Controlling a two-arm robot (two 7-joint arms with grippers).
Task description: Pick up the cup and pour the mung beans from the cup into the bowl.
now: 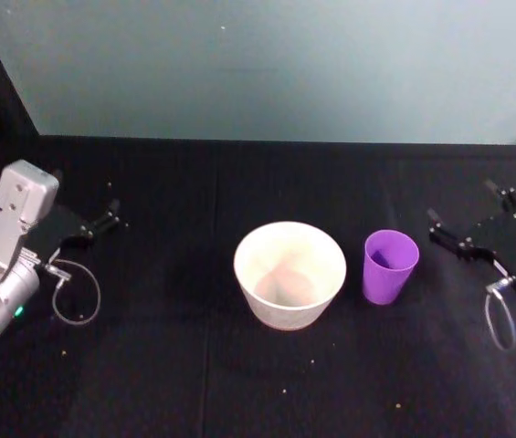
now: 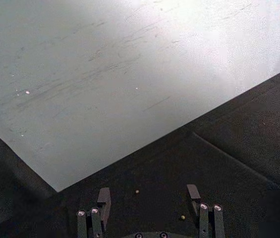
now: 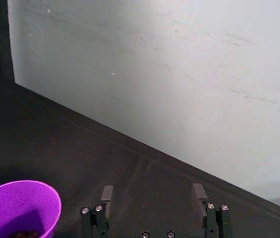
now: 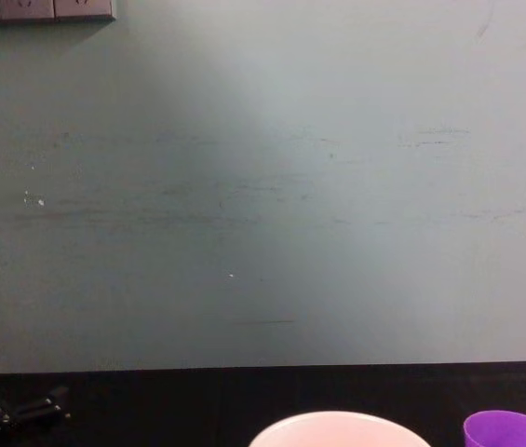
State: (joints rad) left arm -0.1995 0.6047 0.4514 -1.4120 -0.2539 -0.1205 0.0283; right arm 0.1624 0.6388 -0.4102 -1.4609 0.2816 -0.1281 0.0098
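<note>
The cup (image 1: pixel 390 265) stands upright on the black table (image 1: pixel 166 383), just right of the bowl (image 1: pixel 285 318) (a narrow gap parts them). The right jaws hang spread wide and empty, farther right of the cup and a little behind it, with bare table between. The left jaws, also spread and empty, rest well left of the bowl. Open table lies all round both vessels, and the pale wall (image 1: pixel 285 64) closes its far edge.
</note>
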